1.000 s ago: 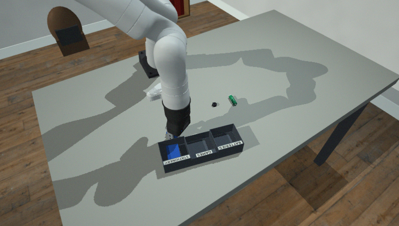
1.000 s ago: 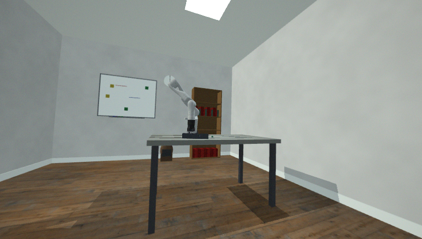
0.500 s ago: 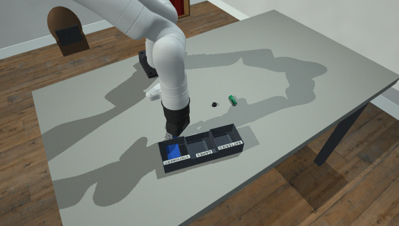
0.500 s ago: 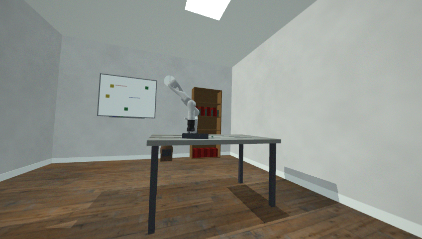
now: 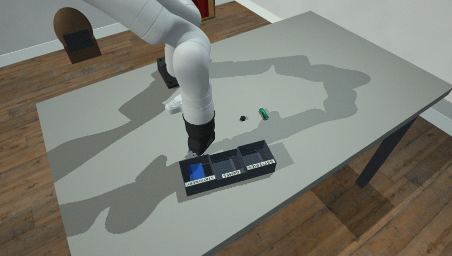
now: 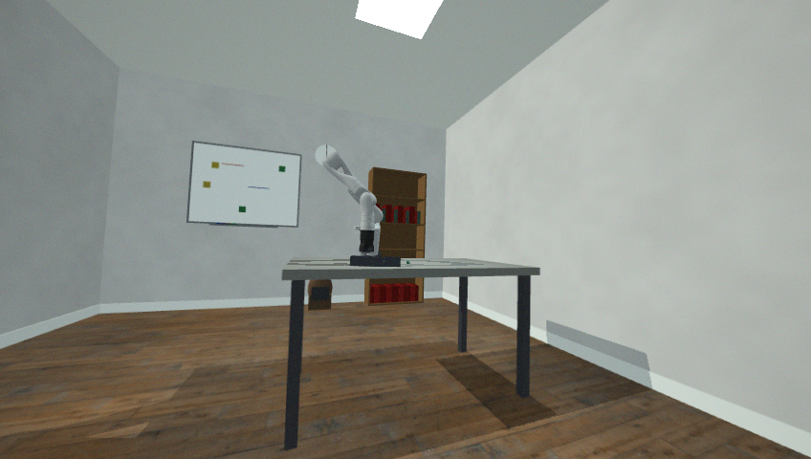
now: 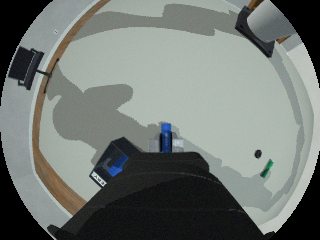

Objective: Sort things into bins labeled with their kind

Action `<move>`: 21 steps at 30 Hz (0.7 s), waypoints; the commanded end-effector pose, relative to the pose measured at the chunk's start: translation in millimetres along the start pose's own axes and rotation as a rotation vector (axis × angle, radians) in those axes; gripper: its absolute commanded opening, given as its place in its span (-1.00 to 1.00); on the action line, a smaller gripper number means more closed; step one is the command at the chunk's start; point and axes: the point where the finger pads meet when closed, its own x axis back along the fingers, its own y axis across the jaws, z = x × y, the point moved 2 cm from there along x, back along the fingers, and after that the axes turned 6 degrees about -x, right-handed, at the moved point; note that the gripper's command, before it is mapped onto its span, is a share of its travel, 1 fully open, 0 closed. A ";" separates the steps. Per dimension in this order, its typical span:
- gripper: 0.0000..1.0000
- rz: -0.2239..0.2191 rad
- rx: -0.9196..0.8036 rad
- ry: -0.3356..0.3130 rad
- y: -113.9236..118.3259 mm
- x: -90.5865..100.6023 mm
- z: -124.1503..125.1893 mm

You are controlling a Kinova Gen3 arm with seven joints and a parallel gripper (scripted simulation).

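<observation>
Nearest to you in the top view, three dark bins stand touching in a row on the grey worktop point(image 5: 317, 50). Their front labels read STATIONERY, GAMES and BATTERIES. The STATIONERY bin point(image 5: 199, 186) holds a flat blue item point(image 5: 195, 171) lying against its left inner wall. The GAMES bin point(image 5: 228, 165) and the BATTERIES bin point(image 5: 258, 158) show only dark floors.

Just behind the back wall of the STATIONERY bin you see the gripper point(image 5: 194, 154) pointing straight down, low over the worktop. Its jaws are closed on a small blue object point(image 7: 166, 132), seen between the fingertips in the wrist view. Its kind is too small to tell. Whether it touches the worktop cannot be told.

Further back, to the right, a small black piece point(image 5: 242, 118) lies on the worktop. A green battery point(image 5: 263, 113) lies near it, on its side, the two apart.

A white part of the arm juts out, partly hidden by the forearm. Beyond it, you see the black base plate point(image 5: 164, 74) of the arm.
</observation>
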 end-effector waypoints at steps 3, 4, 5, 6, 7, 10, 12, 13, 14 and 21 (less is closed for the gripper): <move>-0.39 -0.001 0.005 -0.003 0.0 0.0 0.0; -0.39 -0.001 0.005 -0.003 0.0 0.0 0.0; -0.39 -0.001 0.005 -0.003 0.0 0.0 0.0; -0.39 -0.001 0.005 -0.003 0.0 0.0 0.0; -0.39 -0.001 0.005 -0.003 0.0 0.0 0.0; -0.39 -0.001 0.005 -0.003 0.0 0.0 0.0; -0.39 -0.001 0.005 -0.003 0.0 0.0 0.0; -0.39 -0.001 0.005 -0.003 0.0 0.0 0.0; -0.39 -0.001 0.005 -0.003 0.0 0.0 0.0; -0.39 0.003 0.008 0.003 -1.4 7.9 0.9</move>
